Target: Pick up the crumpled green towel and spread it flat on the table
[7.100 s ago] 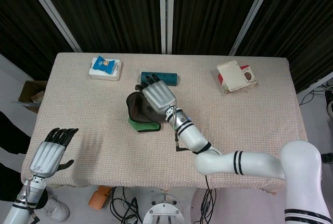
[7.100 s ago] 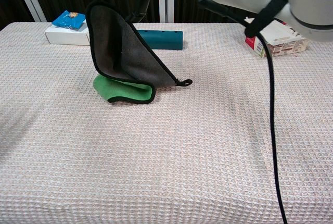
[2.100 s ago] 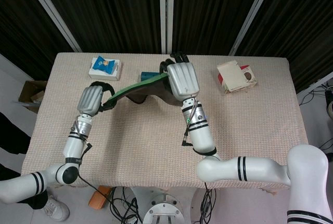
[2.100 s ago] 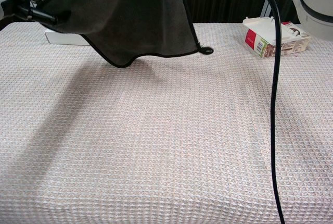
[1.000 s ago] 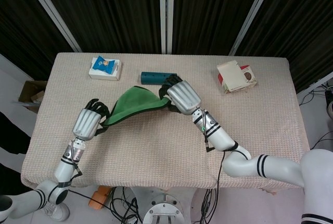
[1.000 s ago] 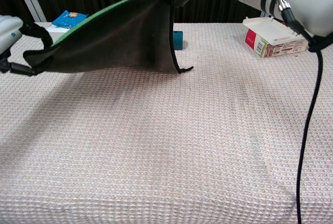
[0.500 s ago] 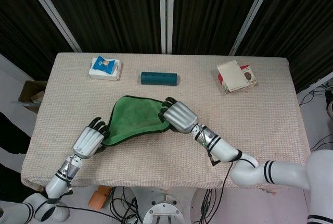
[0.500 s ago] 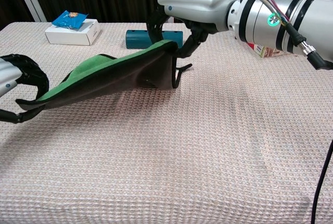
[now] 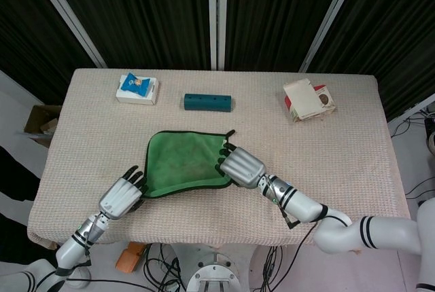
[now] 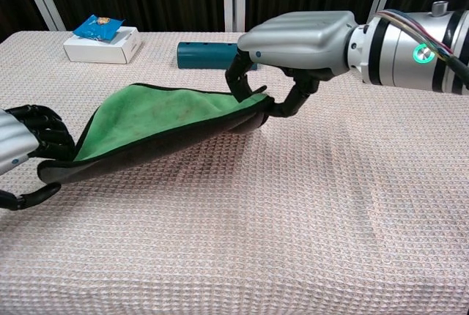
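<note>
above, the green towel (image 9: 183, 159) hung just over the table (image 9: 340, 142), opened green side up. the left hand (image 9: 121, 197) pinched its 7 o'clock corner and the right hand (image 9: 241, 167) was clamped on its 3 o'clock edge, likely keeping it taut for laying flat; the far edge possibly touched down already.

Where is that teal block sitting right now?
In the head view the teal block lies at the table's far side, between the white box and the red carton.
</note>
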Robot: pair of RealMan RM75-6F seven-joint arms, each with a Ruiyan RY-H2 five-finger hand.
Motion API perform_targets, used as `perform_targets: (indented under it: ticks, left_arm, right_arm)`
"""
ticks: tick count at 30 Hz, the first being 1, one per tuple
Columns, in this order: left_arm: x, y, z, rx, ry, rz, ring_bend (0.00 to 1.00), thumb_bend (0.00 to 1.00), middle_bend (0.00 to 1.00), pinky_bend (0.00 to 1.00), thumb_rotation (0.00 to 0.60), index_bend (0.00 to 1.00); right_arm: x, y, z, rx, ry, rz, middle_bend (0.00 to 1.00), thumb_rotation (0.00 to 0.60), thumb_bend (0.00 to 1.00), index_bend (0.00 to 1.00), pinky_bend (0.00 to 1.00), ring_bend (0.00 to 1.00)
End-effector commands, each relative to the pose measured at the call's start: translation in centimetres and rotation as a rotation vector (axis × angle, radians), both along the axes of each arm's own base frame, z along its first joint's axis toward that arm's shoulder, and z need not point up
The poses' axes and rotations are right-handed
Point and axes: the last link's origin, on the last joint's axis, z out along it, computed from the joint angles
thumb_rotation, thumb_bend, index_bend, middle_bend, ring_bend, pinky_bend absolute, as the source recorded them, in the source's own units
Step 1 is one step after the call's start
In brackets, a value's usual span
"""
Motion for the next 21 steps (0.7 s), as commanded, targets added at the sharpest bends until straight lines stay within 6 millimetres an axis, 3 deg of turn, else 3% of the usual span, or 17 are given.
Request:
perform_targets:
  ticks: [1,7,16,19,21]
  left_arm:
    - [0.0,-0.2,0.1,-0.004,0.023,-0.010,0.27,0.40,0.38,0.20,0.514,0.58]
    - [0.3,-0.4,0.3,-0.030,0.086,0.002,0.24,0.36,0.34,0.19,0.513,0.51]
    - [1.0,-0.5,1.2,-0.030,0.153,0.044,0.21,0.30,0.26,0.18,0.518,0.35]
    - [1.0,-0.3,2.2,0.004,0.144,0.073,0.21,0.28,0.25,0.18,0.517,0.30]
    - [1.0,-0.1,2.8,0.023,0.133,0.087,0.21,0.26,0.24,0.18,0.517,0.28]
  right_arm:
    - [-0.9,0.8,0.2,0.013,0.038,-0.002,0.43,0.600,0.61,0.75,0.17,0.22]
    - [-1.6,1.3,-0.2,-0.001,0.059,0.008,0.43,0.600,0.60,0.74,0.15,0.22]
    - [-2.3,2.4,-2.0,-0.010,0.119,0.078,0.39,0.600,0.50,0.68,0.12,0.20]
    - [-2.9,2.7,-2.2,-0.030,0.176,0.118,0.36,0.600,0.46,0.63,0.09,0.17]
    - [-3.3,3.1,-2.2,-0.031,0.201,0.120,0.32,0.600,0.38,0.57,0.06,0.13]
